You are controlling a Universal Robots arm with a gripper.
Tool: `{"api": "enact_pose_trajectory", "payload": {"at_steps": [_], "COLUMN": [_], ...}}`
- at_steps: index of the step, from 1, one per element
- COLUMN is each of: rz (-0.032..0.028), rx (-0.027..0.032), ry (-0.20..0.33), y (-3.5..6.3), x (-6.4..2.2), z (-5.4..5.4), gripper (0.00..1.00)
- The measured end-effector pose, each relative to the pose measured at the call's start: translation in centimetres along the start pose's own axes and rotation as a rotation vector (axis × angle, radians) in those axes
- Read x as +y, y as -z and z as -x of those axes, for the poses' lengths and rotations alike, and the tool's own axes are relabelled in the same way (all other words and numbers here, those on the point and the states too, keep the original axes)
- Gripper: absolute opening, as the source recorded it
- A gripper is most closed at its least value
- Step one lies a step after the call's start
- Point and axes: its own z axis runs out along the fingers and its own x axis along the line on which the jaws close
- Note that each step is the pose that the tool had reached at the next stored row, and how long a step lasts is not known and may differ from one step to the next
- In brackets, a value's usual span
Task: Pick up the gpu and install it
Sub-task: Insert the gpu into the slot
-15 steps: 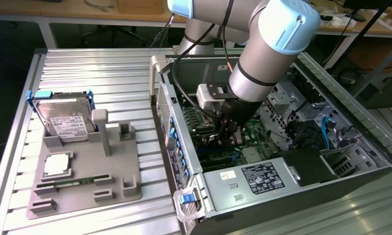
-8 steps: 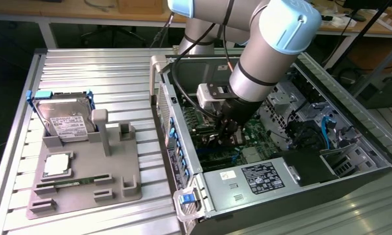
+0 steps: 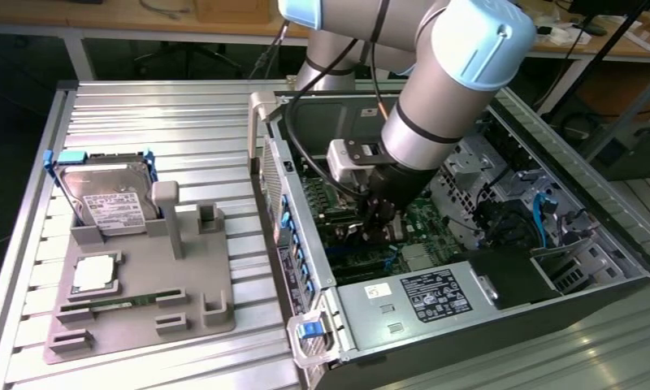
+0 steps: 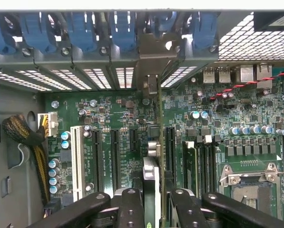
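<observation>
Here the pincer [image 4: 157, 199] grips the gpu [image 4: 159, 142] edge-on, its bracket [image 4: 154, 52] ahead against the case [image 3: 499, 325] slot wall.

Arm bent steeply down, gripper [image 3: 377, 231] low and pointing downward.
Grey segments with pale blue caps slanting from one o'clock toward seven o'clock in the exterior view. Black fingers [image 4: 131, 209] part open, pinched on a thin card edge between them.

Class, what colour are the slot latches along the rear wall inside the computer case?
Blue latches, clearest in the wrist view.
</observation>
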Motion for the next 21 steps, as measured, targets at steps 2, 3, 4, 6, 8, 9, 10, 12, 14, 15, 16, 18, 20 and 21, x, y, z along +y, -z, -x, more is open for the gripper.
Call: {"api": "enact_pose_trajectory", "payload": {"at_steps": [2, 3, 4, 6, 8, 9, 10, 12, 14, 15, 16, 18, 20, 21], "rz": [-0.0001, 0.0000, 0.0000, 0.0000, -0.0002, -0.0001, -0.0001, 0.0004, 0.0002, 0.0002, 0.0001, 0.0001, 0.0000, 0.0000], "rx": [0.0004, 0.0007, 0.0009, 0.0011, 0.0012, 0.0012, 0.0012, 0.0013, 0.0012, 0.0012, 0.0011, 0.0011, 0.0008, 0.0009], "ry": [0.000, 0.000, 0.000, 0.000, 0.000, 0.000, 0.000, 0.000, 0.000, 0.000, 0.000, 0.000, 0.000, 0.000], "y": [0.00, 0.00, 0.00, -0.03, -0.11, -0.19, -0.26, -0.37, -0.48, -0.55, -0.65, -0.88, -0.94, -0.93], "x": [0.00, 0.00, 0.00, 0.01, 0.08, 0.17, 0.26, 0.38, 0.37, 0.37, 0.36, 0.34, 0.34, 0.34], "z": [-0.09, -0.09, -0.10, -0.11, -0.11, -0.12, -0.13, -0.15, -0.15, -0.15, -0.16, -0.17, -0.17, -0.17], "gripper": [0.27, 0.27, 0.27, 0.27, 0.27, 0.27, 0.27, 0.27, 0.27, 0.27, 0.27, 0.27, 0.27, 0.27]}}
